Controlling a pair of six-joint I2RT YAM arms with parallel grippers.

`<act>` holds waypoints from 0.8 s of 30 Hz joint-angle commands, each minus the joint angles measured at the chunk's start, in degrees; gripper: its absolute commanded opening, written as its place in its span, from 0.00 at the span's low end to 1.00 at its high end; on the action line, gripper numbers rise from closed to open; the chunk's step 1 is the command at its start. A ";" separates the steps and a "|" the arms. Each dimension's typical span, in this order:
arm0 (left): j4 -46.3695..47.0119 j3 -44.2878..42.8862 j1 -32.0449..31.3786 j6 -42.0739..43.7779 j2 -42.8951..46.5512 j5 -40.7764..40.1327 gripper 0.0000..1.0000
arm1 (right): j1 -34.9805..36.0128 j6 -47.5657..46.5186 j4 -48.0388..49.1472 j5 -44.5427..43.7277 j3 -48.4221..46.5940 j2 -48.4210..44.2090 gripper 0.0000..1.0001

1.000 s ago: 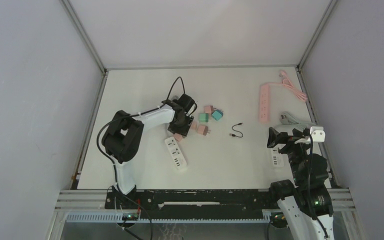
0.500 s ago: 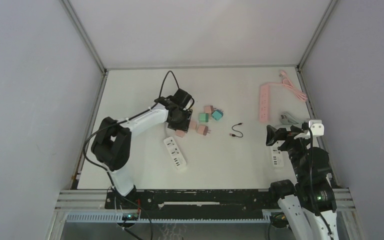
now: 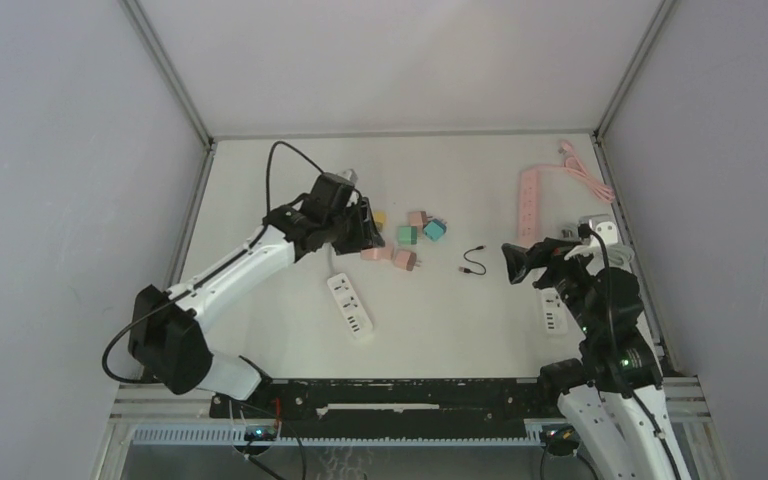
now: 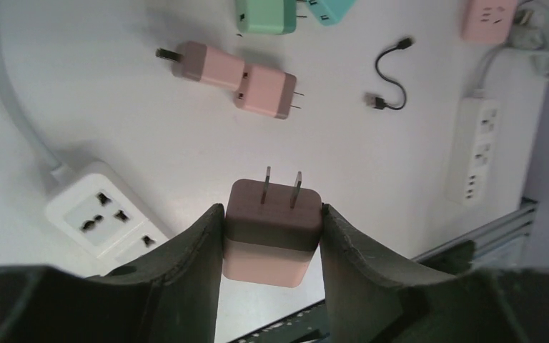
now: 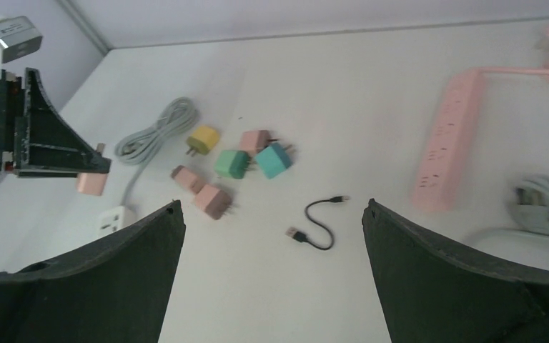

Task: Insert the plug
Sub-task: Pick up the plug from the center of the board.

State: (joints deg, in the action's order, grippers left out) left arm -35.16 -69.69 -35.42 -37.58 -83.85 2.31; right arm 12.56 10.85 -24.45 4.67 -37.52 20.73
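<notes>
My left gripper [image 3: 362, 226] is shut on a pink plug with a brown face [image 4: 271, 232]. It holds the plug above the table, its two prongs pointing away from the wrist. The plug also shows in the right wrist view [image 5: 91, 184]. A white power strip [image 3: 351, 307] lies on the table below and near the held plug; its universal socket end [image 4: 100, 211] shows at the left of the left wrist view. My right gripper [image 3: 512, 262] is open and empty above the right half of the table, its jaws wide apart [image 5: 271, 204].
Loose plugs lie mid-table: green [image 3: 407, 235], teal [image 3: 434, 230], pink [image 3: 403, 260], yellow [image 3: 379, 217]. A short black USB cable [image 3: 474, 262] lies to their right. A pink power strip [image 3: 529, 205] and a second white strip [image 3: 554, 312] lie on the right.
My left gripper has lifted the pink plug off the table and swung up and forward. My right gripper has moved left and forward toward the table's middle.
</notes>
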 commanded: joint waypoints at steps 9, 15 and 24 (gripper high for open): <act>16.89 15.74 0.26 -29.08 15.79 0.97 0.07 | 23.83 3.85 23.75 -11.21 2.67 12.75 1.00; 18.11 18.36 0.26 -36.01 19.01 0.27 0.07 | 34.07 2.60 36.01 -17.71 3.05 22.05 1.00; 21.71 21.48 0.26 -45.73 24.64 -0.55 0.06 | 39.89 6.11 50.69 -17.48 2.65 32.67 0.99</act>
State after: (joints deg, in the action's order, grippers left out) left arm -18.11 -48.90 -35.33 -77.10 -62.19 2.85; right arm 50.24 14.81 14.74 -11.60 -34.24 50.65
